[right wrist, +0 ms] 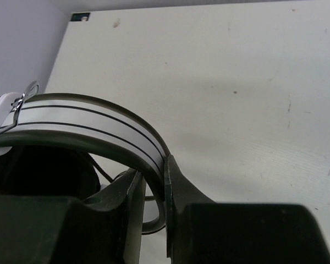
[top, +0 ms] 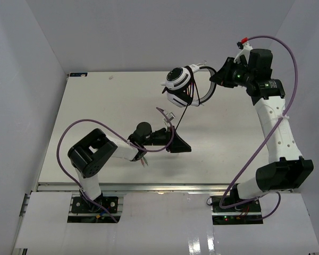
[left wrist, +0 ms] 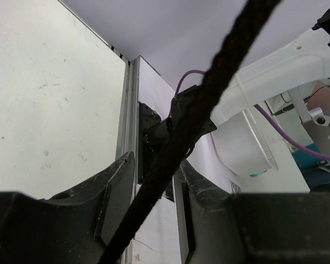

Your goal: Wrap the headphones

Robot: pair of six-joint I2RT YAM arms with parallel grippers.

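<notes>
**Item: headphones (top: pixel 182 84), white over-ear type.** Held off the counter (top: pixel 106 106) in the upper centre of the overhead view. One round ear cup (top: pixel 176 78) shows a black disc face ringed in white, with black padding below it. The headband (right wrist: pixel 99 118) is a thin, flat, smoothly curved strip, glossy white with two fine black pinstripes and a greyish underside. A small metal fitting sits at its left end.

**Cord (left wrist: pixel 209 93).** Long, thin and black, with a braided, rough weave close up. It drops from the cups towards the middle of the overhead view.

**Right claw (right wrist: pixel 157 170).** Matte black fingers with scuffed edges, closed on the headband with a finger on each face of the strip. In the overhead view it sits at the upper right.

**Left claw (left wrist: pixel 157 165).** Black, scratched, wedge-shaped fingers, parted. The cord runs diagonally between them, with a sliver of gap on its left side. In the overhead view it lies below the headphones, well above the surface.

**Counter.** Flat, off-white and matte, with faint specks and scratches.

**Purple cable (left wrist: pixel 190 73).** Smooth, thicker than the cord, looping by the arm.
</notes>
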